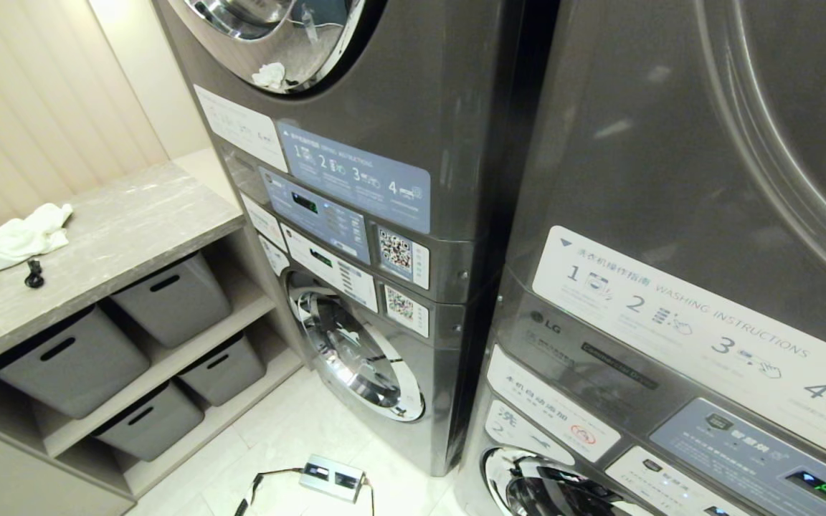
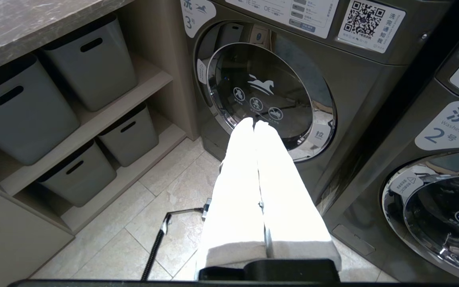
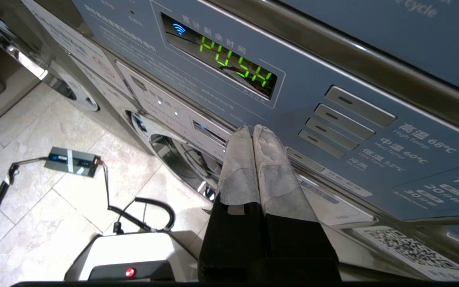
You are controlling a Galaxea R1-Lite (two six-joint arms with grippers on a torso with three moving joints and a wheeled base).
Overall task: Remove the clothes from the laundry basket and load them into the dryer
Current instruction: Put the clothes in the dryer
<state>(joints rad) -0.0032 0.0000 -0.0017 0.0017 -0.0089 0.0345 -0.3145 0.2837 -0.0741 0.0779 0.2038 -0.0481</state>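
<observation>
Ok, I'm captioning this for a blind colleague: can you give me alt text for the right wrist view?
The right gripper, fingers shut and holding nothing, points at a grey-blue dryer control panel whose green display reads PUSH, beside a column of temperature buttons. Below lie a tiled floor, a small grey box with cables, and part of a round machine door.

A grey marble-look counter [image 1: 119, 222] is seen at left, over open shelves. A crumpled white cloth [image 1: 15, 240] is laid on the counter, with a small black object [image 1: 34, 274] just beside it. Four grey bins [image 1: 169, 297] with slot handles are stored on the two shelves below. On the pale tiled floor [image 1: 291, 437], a small silver box [image 1: 332, 476] is placed near the machines, with black cables [image 3: 142, 211], one coiled, attached at both ends. QR stickers [image 1: 402, 252] are fixed to the front panels.
</observation>
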